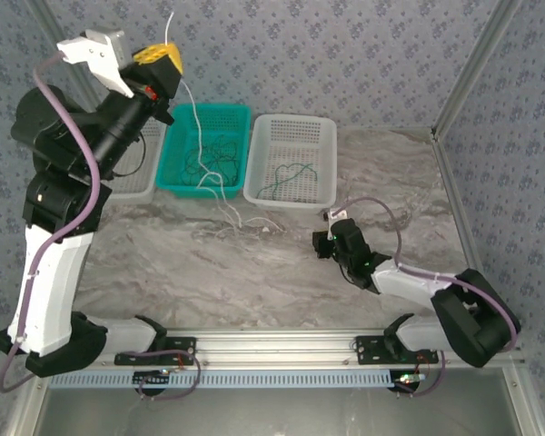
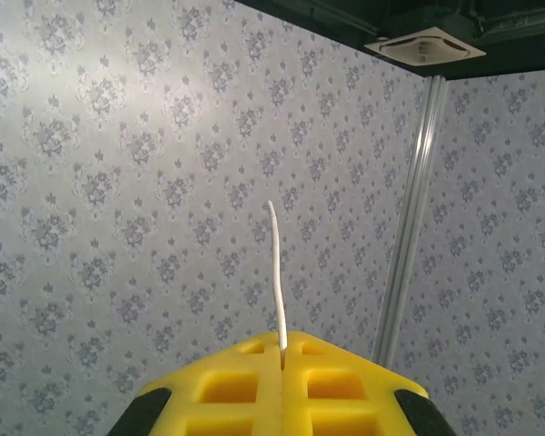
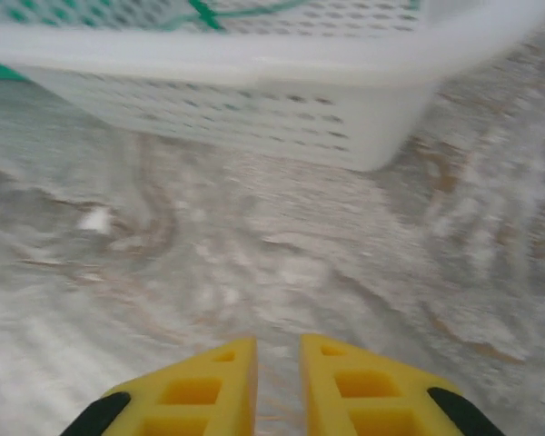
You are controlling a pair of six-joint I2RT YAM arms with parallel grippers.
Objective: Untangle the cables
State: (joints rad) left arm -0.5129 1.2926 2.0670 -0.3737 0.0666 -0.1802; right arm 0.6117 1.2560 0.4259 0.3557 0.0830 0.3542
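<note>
Two hands, two states. High up by the patterned back wall, the left hand (image 1: pixel 163 51) has its yellow, waffle-moulded pads pressed shut on a white cable (image 1: pixel 193 109). In the left wrist view the cable's thin, stiff end (image 2: pixel 274 272) pokes up out of the seam between the pads.

From the grip the white cable drops in a loose line into the teal basket (image 1: pixel 186 188). It crosses the near rim and ends in curls on the table (image 1: pixel 209 263). Dark green cables (image 1: pixel 209 159) lie bunched in that basket — hair-thin, looped over each other.

Just to its right, a white basket (image 1: pixel 286 201) of perforated plastic holds one green strand (image 1: pixel 295 173), wavy and loose.

Low over the marbled grey table, just in front of the white basket, is the right hand (image 1: pixel 327 238). Its yellow pads (image 3: pixel 209 391) stand a narrow slit apart and hold nothing — they do not touch the table.

Another pale basket (image 1: pixel 143 177) shows partly behind the left arm.
</note>
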